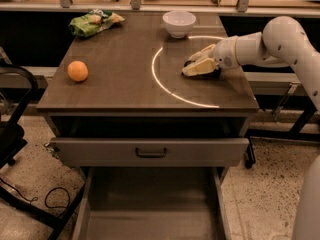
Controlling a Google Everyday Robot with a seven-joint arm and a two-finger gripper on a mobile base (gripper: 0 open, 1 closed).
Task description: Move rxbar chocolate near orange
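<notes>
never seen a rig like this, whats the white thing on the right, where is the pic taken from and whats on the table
There is one camera, looking down at the table from its front; where it is mounted is not known. The white jointed thing coming in from the right is a robot arm. Its end is the gripper, the part that grasps, now low over the right side of the tabletop, beside a bright arc of light.

A dark shape right at the gripper is probably the rxbar chocolate, but it is mostly hidden, so whether it is held cannot be told.

Also on the table: an orange near the left edge, a white bowl at the back, and a green snack bag at the back left. Under the top is a drawer.
</notes>
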